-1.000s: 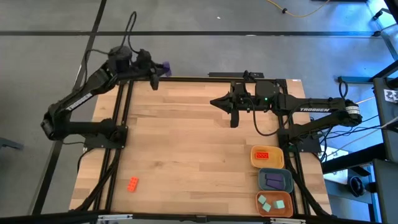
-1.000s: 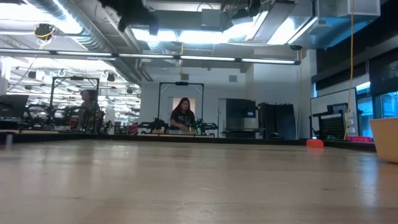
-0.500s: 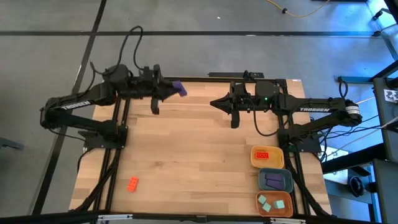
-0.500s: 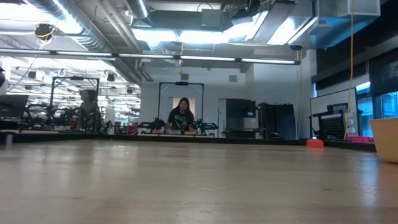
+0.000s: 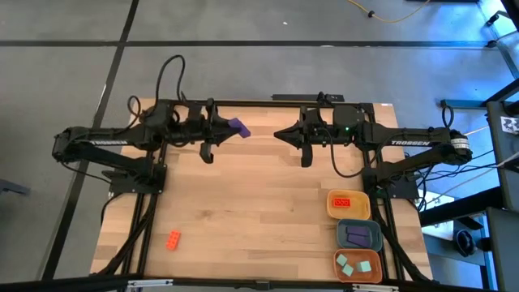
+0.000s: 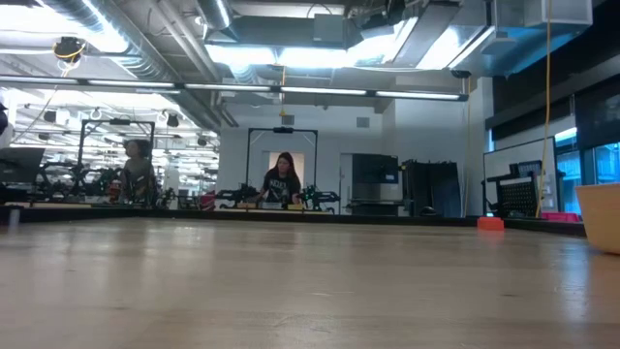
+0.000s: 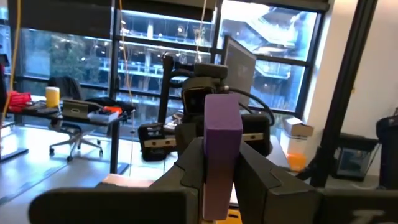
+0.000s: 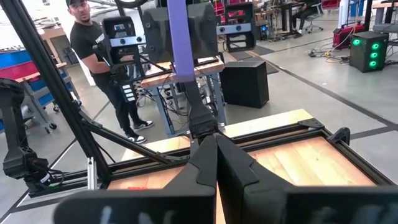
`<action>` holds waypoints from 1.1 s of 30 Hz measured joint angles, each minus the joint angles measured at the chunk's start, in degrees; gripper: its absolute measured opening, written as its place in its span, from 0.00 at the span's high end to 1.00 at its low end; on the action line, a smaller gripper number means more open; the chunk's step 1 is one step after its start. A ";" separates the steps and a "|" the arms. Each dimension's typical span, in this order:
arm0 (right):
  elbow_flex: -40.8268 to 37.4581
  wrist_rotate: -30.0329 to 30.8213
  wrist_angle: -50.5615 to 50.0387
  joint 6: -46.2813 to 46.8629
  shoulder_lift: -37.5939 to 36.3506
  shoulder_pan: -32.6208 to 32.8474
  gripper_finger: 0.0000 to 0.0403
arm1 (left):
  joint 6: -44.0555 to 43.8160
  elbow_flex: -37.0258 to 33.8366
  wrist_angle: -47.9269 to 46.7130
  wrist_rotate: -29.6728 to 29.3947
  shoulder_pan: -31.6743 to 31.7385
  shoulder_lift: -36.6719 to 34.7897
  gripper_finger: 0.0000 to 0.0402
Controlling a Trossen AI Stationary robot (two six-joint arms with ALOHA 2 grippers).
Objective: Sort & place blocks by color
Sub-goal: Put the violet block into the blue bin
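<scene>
**Handing the purple bar to the right gripper**

The left gripper [image 5: 229, 128], fingers clamped on a purple block [image 5: 238, 126], holds it above the table's [image 5: 259, 195] far edge. Hold it still for the right gripper to open and take it over. The bar's long axis sticks out past the fingertips, towards the right gripper [image 5: 284, 134], which waits opposite, fingers together.
</scene>
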 joint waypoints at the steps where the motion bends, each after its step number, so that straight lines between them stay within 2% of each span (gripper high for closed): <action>1: 0.00 0.00 0.00 0.03 0.00 0.00 1.00 | -0.10 0.00 0.15 0.04 -0.01 0.00 0.89; 25: 0.00 -0.15 0.22 -1.67 0.00 0.00 1.00 | 0.38 0.00 1.71 0.38 0.03 -0.02 0.89; 33: 0.00 -1.20 0.24 -2.30 0.00 0.02 1.00 | 0.38 0.00 1.37 4.70 0.03 -0.02 0.89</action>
